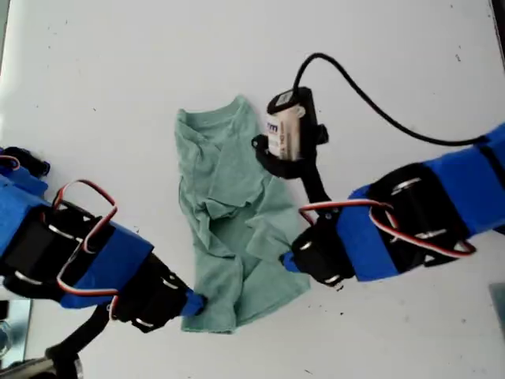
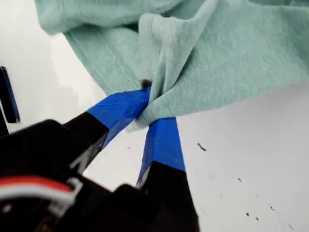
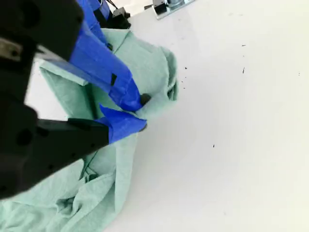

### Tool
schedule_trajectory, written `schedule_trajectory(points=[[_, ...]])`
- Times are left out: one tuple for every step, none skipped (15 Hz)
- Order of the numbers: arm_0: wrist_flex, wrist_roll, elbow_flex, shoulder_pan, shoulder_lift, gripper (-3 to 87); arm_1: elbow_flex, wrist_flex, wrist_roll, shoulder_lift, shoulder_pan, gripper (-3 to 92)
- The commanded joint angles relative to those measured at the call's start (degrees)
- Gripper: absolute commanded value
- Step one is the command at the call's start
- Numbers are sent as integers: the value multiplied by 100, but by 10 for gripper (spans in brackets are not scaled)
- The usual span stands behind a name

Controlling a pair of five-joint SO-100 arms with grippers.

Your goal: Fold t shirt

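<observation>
Blue-taped jaws of my first gripper (image 1: 196, 304) are closing on a bunched corner of the soft, wrinkled pale sage-green cloth t shirt (image 1: 229, 205). The first wrist view is showing the two taped fingers nearly meeting, with a fold of fabric pinched between them (image 2: 147, 104). My second gripper (image 1: 288, 260) is doing the same on the opposite side edge of the garment, its jaws narrowed to a small gap filled by cloth (image 3: 140, 113).

The shirt is lying roughly in the middle of the flat white table (image 1: 95, 95), well apart from every edge. It is running lengthwise, with its ribbed collar end pointing toward the table edge at the exterior view's top. Its hem end is lying toward the edge at the exterior view's bottom, where both grippers are holding it. The cloth is creased and partly doubled over itself through the middle.

Judging from this, the fold is only getting under way: both lower corners are being gripped, and the hem is not yet carried over. The next move is calling for both arms to be lifting together and travelling toward the collar at matching pace. That should keep the pinched cloth from slipping or dragging the whole shirt.
</observation>
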Motion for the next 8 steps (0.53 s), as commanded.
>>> schedule_trajectory(points=[[-18,-123,-158,-185,519,-3,-149,-378,-281,448,308,-5],[35,-53,158,-475,923,-3,-167,-510,-659,448,677,-5],[62,176,677,-967,1424,-3,-176,-677,-1134,431,1151,-5],[-18,492,1292,-1591,1969,-3,-308,-729,-1626,290,1670,-5],[-167,826,1942,-2276,2505,-3,-589,-747,-2127,26,2171,-5],[-202,1116,2417,-2971,2918,-3,-773,-800,-2470,-264,2628,-5],[-193,1380,2637,-3533,3094,-3,-905,-949,-2742,-483,2944,-5],[-97,1521,2584,-3788,3111,-3,-1160,-923,-2839,-721,3067,-5]])
